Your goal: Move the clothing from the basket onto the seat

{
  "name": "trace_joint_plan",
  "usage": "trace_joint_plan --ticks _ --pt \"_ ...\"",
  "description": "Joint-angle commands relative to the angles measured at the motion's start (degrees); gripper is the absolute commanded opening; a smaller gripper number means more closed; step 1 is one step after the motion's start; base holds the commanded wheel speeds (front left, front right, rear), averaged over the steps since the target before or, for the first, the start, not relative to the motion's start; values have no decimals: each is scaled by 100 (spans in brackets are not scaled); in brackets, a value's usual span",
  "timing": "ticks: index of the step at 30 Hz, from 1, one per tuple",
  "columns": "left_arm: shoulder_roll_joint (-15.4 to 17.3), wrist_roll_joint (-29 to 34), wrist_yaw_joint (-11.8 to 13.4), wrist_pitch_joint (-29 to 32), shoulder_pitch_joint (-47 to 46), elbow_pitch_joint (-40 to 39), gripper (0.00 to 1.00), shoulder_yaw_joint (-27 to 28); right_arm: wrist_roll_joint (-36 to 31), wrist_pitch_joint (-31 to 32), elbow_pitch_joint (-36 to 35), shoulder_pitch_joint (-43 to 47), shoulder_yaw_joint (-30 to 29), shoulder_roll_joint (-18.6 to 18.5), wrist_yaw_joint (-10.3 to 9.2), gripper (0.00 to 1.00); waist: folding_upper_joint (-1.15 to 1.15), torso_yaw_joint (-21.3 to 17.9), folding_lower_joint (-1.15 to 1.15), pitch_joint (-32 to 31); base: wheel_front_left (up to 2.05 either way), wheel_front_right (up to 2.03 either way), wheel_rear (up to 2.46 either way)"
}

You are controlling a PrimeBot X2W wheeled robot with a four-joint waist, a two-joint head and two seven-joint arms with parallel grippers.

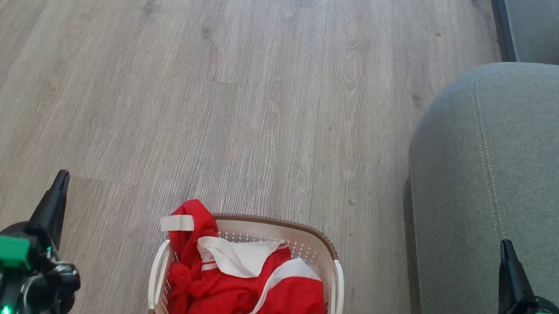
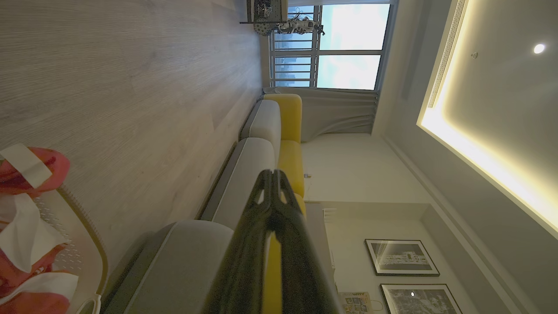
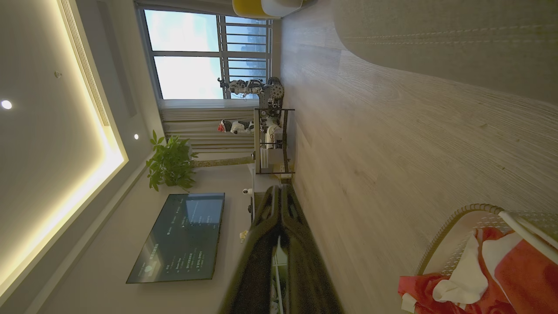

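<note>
Progress: none made | red clothing [image 1: 243, 300] lay heaped in basket [image 1: 276, 226] on wooden floor [image 1: 212, 82] | visible seat [image 1: 544, 157] held no garment | left tool [image 1: 62, 177] and right tool [image 1: 505, 247] closed together, empty, either side of basket | outstanding: entire transfer

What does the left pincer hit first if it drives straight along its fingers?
Nothing close: the shut left pincer points over open floor. Further on, its line seems to land on the middle grey sofa cushion, close to the yellow backrest. Depth is unclear.
</note>
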Motion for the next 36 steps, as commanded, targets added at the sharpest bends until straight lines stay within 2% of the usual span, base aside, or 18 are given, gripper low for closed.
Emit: trace_joint_plan --ticks 1,36 --pt "41 -7 -37 43 -283 -206 0 208 35 30 -227 -299 96 -28 -1 0 0 0 0 0 0 0 0" --pt "41 -8 -37 42 -283 -206 0 207 35 30 -227 -299 96 -28 -1 0 0 0 0 0 0 0 0"
